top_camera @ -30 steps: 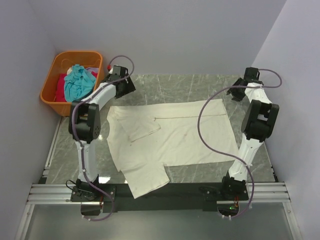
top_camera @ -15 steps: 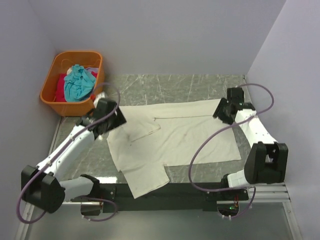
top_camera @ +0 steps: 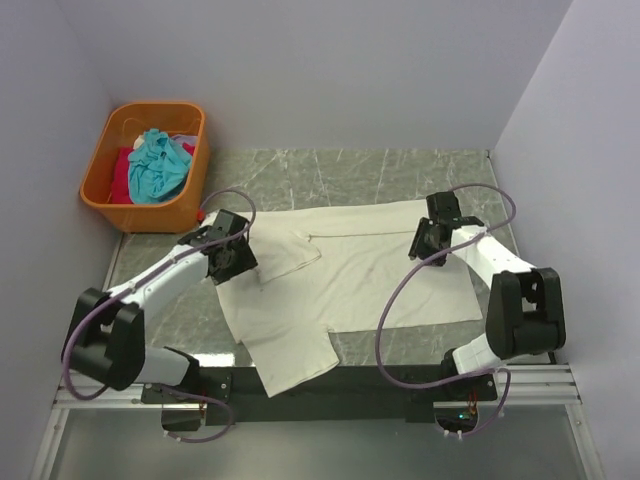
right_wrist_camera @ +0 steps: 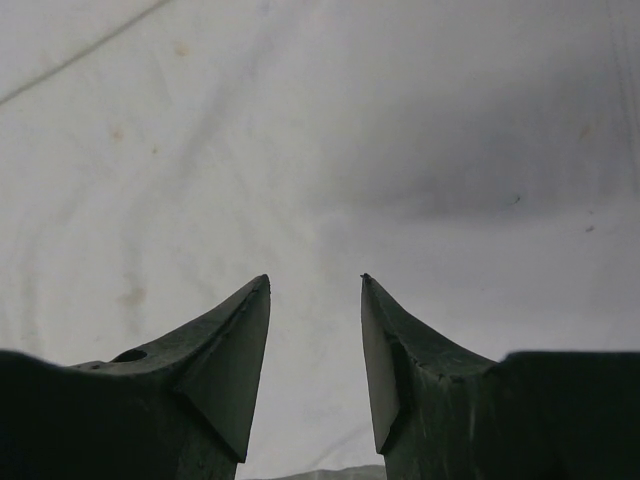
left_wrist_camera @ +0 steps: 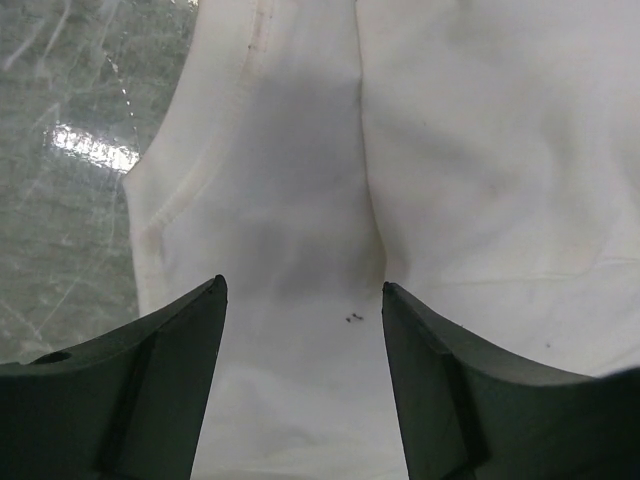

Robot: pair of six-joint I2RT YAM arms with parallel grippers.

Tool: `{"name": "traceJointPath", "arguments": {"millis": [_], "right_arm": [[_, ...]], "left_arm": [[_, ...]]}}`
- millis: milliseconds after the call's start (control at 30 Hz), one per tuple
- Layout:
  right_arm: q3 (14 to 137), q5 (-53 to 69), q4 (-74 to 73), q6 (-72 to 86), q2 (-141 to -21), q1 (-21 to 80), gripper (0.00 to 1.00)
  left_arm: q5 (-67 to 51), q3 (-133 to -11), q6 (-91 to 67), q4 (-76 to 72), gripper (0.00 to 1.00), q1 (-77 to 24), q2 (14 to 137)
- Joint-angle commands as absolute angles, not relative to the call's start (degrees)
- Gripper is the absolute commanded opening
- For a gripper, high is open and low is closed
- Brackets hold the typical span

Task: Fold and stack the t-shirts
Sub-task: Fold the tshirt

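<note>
1. Nearest item: the large cream off-white cotton t-shirt [top_camera: 350, 275]. It lies spread flat across the middle of the grey marble-patterned table [top_camera: 360, 170]. One short sleeve [top_camera: 290, 360] points toward the near edge and overlaps the dark front rail [top_camera: 380, 385].

2. Shirt surface: plain fabric with a thin straight seam line across the far part. A small flap of cloth is folded over on the left half. The right wrist view shows faint brownish spots [right_wrist_camera: 130, 295]. The left wrist view shows a stitched hem edge with light rust discolouration and two tiny dark specks [left_wrist_camera: 353, 318].

3. Left gripper [top_camera: 230, 255] [left_wrist_camera: 303, 290]: positioned over the shirt's left edge, jaws parted, nothing between them but cloth below. Contact with the cloth cannot be determined.

4. Right gripper [top_camera: 425, 240] [right_wrist_camera: 315, 280]: positioned over the shirt's right part, jaws parted, nothing held.

5. Farthest item: the orange rectangular plastic basket [top_camera: 140, 215] in the far left corner, right next to the cream shirt. It contains a crumpled teal blue t-shirt [top_camera: 155, 165] on top of a red t-shirt [top_camera: 122, 175].
</note>
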State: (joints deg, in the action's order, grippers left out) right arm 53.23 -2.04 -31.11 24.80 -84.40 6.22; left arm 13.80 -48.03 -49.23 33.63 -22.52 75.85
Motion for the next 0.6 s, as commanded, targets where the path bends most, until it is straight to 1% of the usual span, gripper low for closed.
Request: {"name": "traceJointPath", "arguments": {"millis": [0,333,467,567], "right_arm": [[53.52,-2.64,-28.92,24.61,-87.17,6.15,0.49],[57.65,-3.96,-27.60,23.73,-97.11,5.63,0.49],[61.34,-4.57,-26.99,23.64,-100.98,4.49,0.48],[64.58,-4.66,-27.25,23.64,-105.01,2.99,0.47]], "left_arm": [[14.06,-50.36,-49.14,29.45,0.69,-22.68,79.52],[14.68,-55.37,-47.64,26.37,0.67,-22.68,93.24],[14.77,-59.23,-46.67,26.37,0.66,-22.68,98.87],[14.94,-65.01,-45.62,26.63,0.66,-22.50,103.61]]}}
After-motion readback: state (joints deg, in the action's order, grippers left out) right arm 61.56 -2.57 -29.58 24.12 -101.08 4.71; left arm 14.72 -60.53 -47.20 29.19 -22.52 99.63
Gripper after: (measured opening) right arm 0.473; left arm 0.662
